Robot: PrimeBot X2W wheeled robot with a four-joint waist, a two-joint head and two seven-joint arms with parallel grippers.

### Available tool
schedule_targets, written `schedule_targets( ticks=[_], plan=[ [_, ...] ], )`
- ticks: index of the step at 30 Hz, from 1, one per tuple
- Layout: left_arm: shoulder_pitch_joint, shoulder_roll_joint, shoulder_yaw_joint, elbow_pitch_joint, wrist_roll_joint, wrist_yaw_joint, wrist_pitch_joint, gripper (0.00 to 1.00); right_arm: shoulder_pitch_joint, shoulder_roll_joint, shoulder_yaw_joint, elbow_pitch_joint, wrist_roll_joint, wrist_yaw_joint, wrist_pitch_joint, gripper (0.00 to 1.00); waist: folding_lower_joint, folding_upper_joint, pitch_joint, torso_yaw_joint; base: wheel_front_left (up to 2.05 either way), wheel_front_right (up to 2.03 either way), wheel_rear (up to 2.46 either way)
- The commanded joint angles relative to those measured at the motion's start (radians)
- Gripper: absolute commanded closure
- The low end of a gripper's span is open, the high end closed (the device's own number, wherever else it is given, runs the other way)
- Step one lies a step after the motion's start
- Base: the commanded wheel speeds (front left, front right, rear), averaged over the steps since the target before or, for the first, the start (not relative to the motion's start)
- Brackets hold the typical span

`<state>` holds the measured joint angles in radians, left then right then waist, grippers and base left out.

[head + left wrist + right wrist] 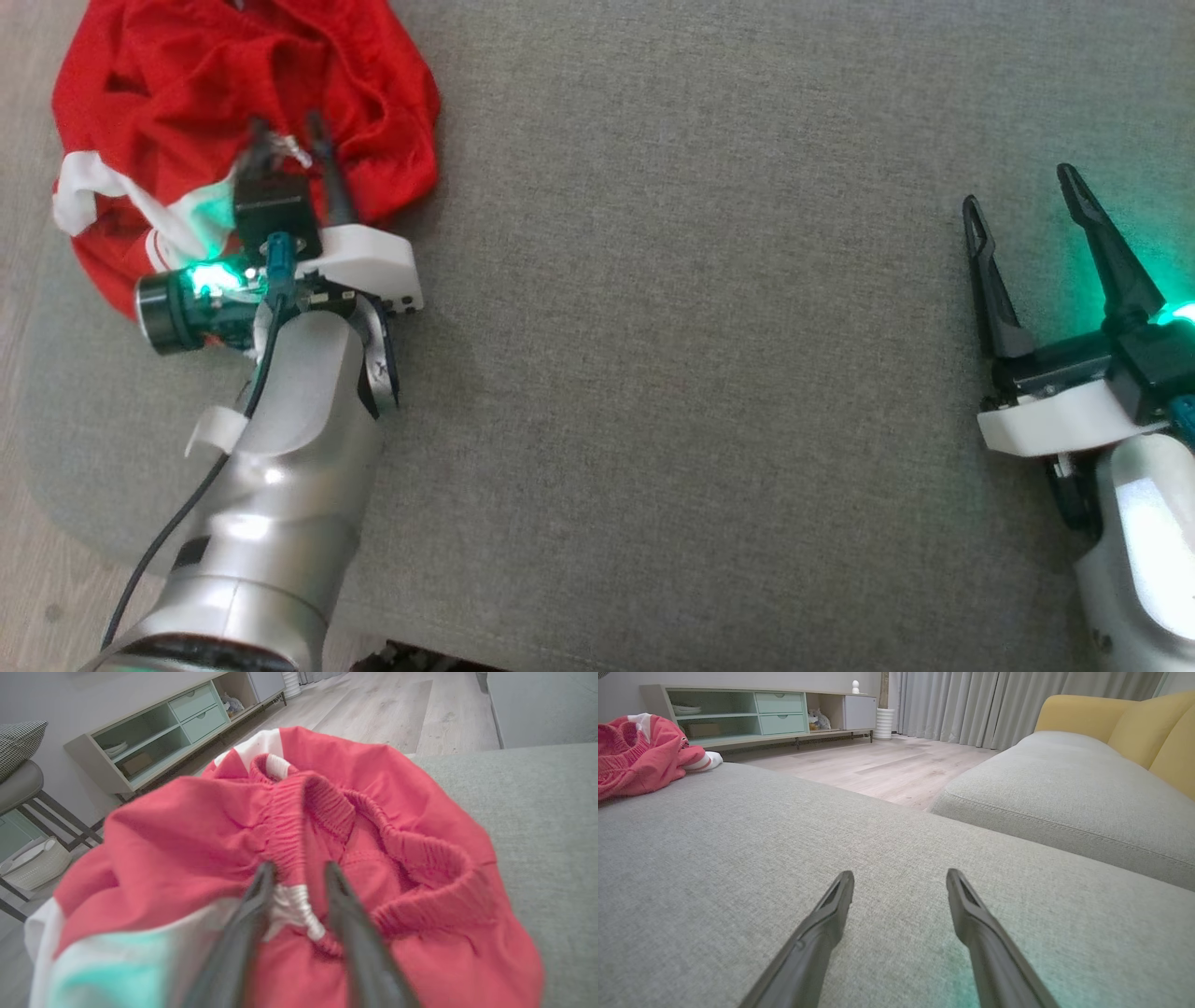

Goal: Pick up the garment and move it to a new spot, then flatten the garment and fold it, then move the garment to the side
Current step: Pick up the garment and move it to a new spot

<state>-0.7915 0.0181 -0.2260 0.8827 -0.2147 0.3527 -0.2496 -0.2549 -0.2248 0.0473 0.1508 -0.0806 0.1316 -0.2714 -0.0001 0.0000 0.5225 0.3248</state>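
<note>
Grey woven upholstery [709,317] takes up most of my head view, a broad flat cushion with pale wooden floor [28,579] showing past its left edge. From the right wrist camera I see a second grey seat [1064,793] with yellow backs [1111,714] across a gap of floor, and a low cabinet [761,709] against the far wall.

The garment [233,93] lies bunched in a heap at the far left corner of the cushion. It is red, with a white panel [84,187] spilling toward the edge. No lettering shows from where I look.

My left arm [280,467] reaches up to that heap, a green light glowing at its wrist. The left gripper [299,872] is down in the cloth. Its jaws stand partly apart, one finger [254,900] on either side of the gathered elastic waistband [289,826]. A short white stretch of that band [292,907] sits right between them. The tips touch the fabric, but I cannot tell whether they are pinching it.

The right gripper [1027,215] is well apart from the garment, over bare cushion at the lower right of the head view. Its jaws are spread wide, with nothing between them. The fingertips [843,891] sit low over the weave; I cannot tell whether they touch it.
</note>
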Motion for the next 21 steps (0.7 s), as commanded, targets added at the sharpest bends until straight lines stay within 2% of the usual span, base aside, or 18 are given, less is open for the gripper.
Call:
schedule_targets(
  ticks=[1,7,9,11,12,17,21],
  plan=[
    [-0.010,0.032,0.011,-0.027,-0.010,0.001,-0.010,1.00,0.015,-0.008,0.014,0.045,-0.010,-0.001,0.010,0.00,0.0001,0.0000,-0.009,0.005,0.00,0.00,0.00],
    [0.009,0.041,0.000,-0.218,0.033,-0.009,-0.012,1.00,0.014,0.024,0.030,0.056,-0.003,-0.001,0.010,0.00,0.0001,0.0000,-0.068,-0.011,0.00,0.00,0.00],
    [0.009,0.065,-0.013,-0.321,0.067,-0.039,-0.012,1.00,0.006,0.053,0.031,0.058,0.002,-0.001,0.010,0.00,0.0001,0.0000,-0.109,-0.045,0.00,0.00,0.00],
    [-0.006,0.084,-0.027,-0.377,0.086,-0.069,-0.012,1.00,0.003,0.076,0.030,0.059,0.004,-0.001,0.010,0.00,0.0001,0.0000,-0.140,-0.075,0.00,0.00,0.00],
    [-0.006,0.084,-0.027,-0.377,0.086,-0.069,-0.012,1.00,0.003,0.076,0.030,0.059,0.004,-0.001,0.010,0.00,0.0001,0.0000,-0.140,-0.075,0.00,0.00,0.00],
    [-0.085,0.134,-0.061,-0.454,0.099,-0.163,-0.004,1.00,-0.001,0.136,0.032,0.056,0.020,-0.001,0.010,0.00,0.0001,0.0000,-0.225,-0.193,0.00,0.00,0.00],
    [-0.167,0.166,-0.097,-0.536,0.110,-0.233,0.053,1.00,-0.001,0.165,0.033,0.029,0.039,-0.001,0.010,0.00,0.0001,0.0000,-0.291,-0.316,0.00,0.00,0.00]
  ],
)
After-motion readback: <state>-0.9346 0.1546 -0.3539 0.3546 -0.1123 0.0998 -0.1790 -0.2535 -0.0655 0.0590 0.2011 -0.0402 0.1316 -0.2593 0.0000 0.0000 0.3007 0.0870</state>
